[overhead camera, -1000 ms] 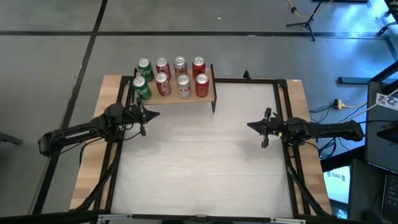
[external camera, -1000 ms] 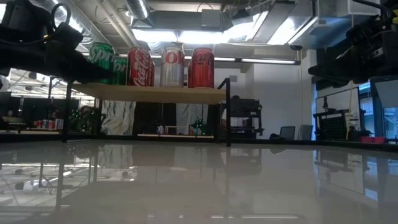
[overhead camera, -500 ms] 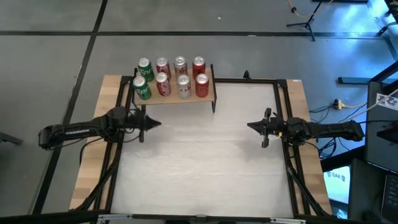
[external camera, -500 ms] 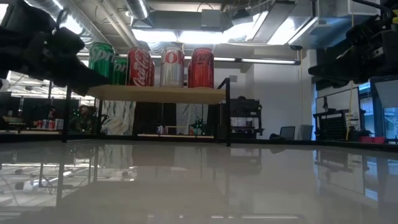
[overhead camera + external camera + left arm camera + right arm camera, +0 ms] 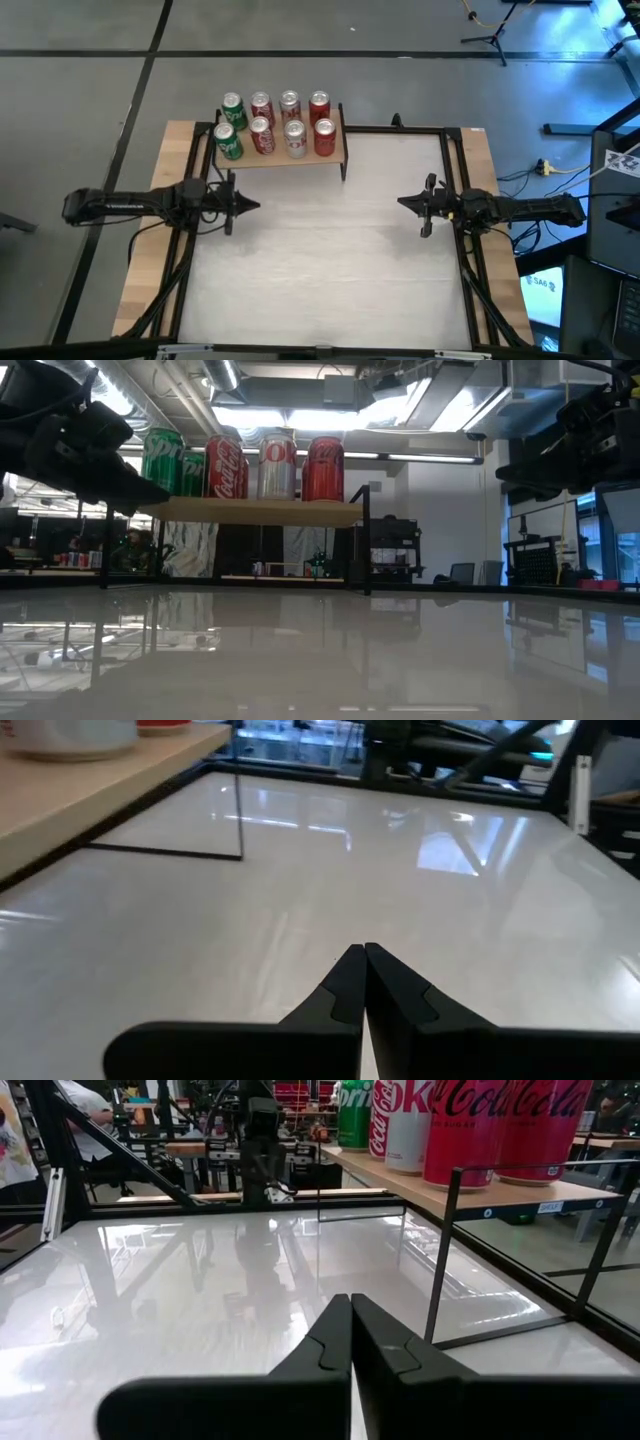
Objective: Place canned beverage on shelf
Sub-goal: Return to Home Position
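Note:
Several cans stand upright in two rows on the shelf [image 5: 285, 158], a light-wood board on thin black legs at the table's far left: green ones [image 5: 228, 141] at the left end, red [image 5: 324, 137] and silver [image 5: 295, 139] ones beside them. They show in the low view as a row of cans [image 5: 242, 465] on the shelf [image 5: 260, 511]. My left gripper [image 5: 255, 205] is shut and hovers above the table's left side, just on the near side of the shelf. My right gripper [image 5: 402, 203] is shut and hovers above the right side, holding nothing.
The white tabletop [image 5: 330, 260] stretches between the two arms and toward the near edge. Wooden side strips [image 5: 150, 270] and black frame rails [image 5: 455, 170] border it. Beyond the table, the right wrist view shows a person's sleeve [image 5: 15, 1150].
My left arm has swung toward the table's near edge, away from the shelf, and its shut gripper now points across the table toward the right. It has rolled a little. The cans, the shelf and my right arm have kept still.

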`<state>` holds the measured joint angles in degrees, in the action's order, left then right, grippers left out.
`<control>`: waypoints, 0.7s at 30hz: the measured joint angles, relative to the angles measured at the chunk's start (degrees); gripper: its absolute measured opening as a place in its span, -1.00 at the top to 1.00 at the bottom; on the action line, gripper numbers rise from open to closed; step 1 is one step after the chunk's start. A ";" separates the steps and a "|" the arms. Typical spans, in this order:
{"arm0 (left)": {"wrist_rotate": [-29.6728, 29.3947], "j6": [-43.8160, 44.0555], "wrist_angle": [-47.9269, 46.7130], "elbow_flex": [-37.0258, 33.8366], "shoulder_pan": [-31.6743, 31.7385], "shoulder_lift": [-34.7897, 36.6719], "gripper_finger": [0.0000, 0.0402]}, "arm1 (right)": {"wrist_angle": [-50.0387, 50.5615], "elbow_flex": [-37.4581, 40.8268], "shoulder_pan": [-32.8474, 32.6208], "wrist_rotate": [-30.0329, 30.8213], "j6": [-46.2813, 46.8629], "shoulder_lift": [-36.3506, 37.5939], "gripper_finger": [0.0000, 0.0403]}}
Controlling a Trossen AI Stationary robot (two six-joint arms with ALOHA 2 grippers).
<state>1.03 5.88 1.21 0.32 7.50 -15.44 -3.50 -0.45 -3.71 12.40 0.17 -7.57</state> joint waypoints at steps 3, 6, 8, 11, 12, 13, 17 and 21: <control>-0.06 -0.13 0.44 0.00 -1.78 0.02 1.00 | -0.05 0.01 -0.01 0.00 0.02 0.00 1.00; -0.06 -0.66 1.48 0.00 -3.56 0.02 1.00 | -0.10 0.02 0.00 0.00 0.02 0.00 1.00; -0.15 -2.49 3.39 0.00 -4.76 0.04 1.00 | -0.11 0.02 0.00 0.00 0.02 0.00 1.00; -1.16 -5.45 7.07 0.00 -6.20 0.22 1.00 | -0.12 0.02 -0.02 0.00 0.87 0.00 1.00; -1.74 -6.16 7.30 0.00 -6.53 0.41 1.00 | -0.13 0.02 0.00 0.00 1.04 0.00 1.00; -2.79 -6.29 7.04 0.00 -6.82 0.66 1.00 | -0.14 0.02 0.00 0.00 1.07 0.00 1.00; -7.58 -6.94 6.67 0.02 -7.22 1.82 1.00 | -0.18 0.02 -0.02 0.18 1.07 0.00 1.00; -8.87 -9.70 6.63 0.02 -7.20 4.53 1.00 | -0.29 0.02 -0.02 1.03 1.08 0.00 1.00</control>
<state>-7.84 -3.82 7.84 0.34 0.30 -10.91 -3.79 -0.43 -3.73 13.44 1.25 -7.57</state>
